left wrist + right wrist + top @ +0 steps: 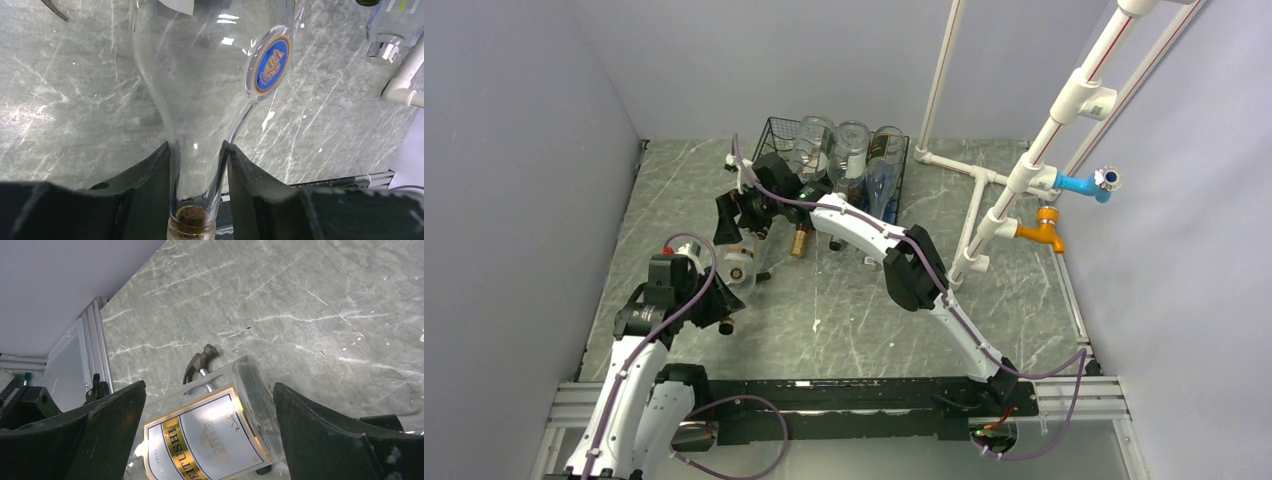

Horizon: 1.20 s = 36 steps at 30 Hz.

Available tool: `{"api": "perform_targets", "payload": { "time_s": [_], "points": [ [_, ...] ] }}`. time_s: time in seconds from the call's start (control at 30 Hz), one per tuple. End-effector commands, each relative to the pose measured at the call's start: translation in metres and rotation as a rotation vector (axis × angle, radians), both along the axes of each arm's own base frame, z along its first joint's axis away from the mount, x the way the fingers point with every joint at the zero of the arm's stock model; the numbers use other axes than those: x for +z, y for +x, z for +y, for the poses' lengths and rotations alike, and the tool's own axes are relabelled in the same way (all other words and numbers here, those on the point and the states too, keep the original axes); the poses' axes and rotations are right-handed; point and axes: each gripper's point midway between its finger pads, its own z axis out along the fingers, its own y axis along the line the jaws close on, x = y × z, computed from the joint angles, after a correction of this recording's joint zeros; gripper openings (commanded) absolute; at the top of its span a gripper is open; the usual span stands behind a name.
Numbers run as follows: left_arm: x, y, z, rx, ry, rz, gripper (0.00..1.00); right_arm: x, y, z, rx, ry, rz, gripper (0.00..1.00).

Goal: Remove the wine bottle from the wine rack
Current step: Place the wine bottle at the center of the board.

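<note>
Between the left jaws, pinched by its corked neck, a clear bottle (200,75) is already off the wine rack (776,132), over the tabletop (854,310); others stay racked. The right jaws, spread wide, straddle a labelled bottle (210,435) without gripping it; right arm reaches forward, left arm is folded close.

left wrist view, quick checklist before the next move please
1. Grip: left gripper shut on the clear bottle at its neck: ok.
2. The cork sits in that neck: ok.
3. The clear bottle is away from the wine rack: ok.
4. Its base rests on the table: cannot tell.
5. The right gripper grips the labelled bottle: not ok, jaws wide open.
</note>
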Motion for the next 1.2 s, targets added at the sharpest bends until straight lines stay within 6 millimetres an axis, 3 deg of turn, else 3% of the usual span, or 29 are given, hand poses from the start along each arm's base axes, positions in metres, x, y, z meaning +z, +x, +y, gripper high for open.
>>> {"api": "perform_targets", "payload": {
  "time_s": [0.0, 0.2, 0.6, 1.17],
  "points": [
    [0.070, 0.062, 0.003, 0.063, -0.031, -0.325, 0.00, 0.072, -0.089, 0.023, 0.262, 0.139, 0.074, 1.00],
    [0.064, 0.056, 0.007, 0.075, -0.013, -0.314, 0.00, 0.050, -0.088, 0.025, 0.253, 0.123, 0.142, 1.00],
    [0.045, 0.055, 0.008, 0.063, 0.005, -0.271, 0.00, 0.039, -0.074, 0.019, 0.237, 0.148, 0.242, 1.00],
    [0.040, 0.054, 0.008, 0.048, 0.014, -0.245, 0.00, 0.020, -0.029, 0.017, 0.135, 0.095, 0.076, 1.00]
  ]
}}
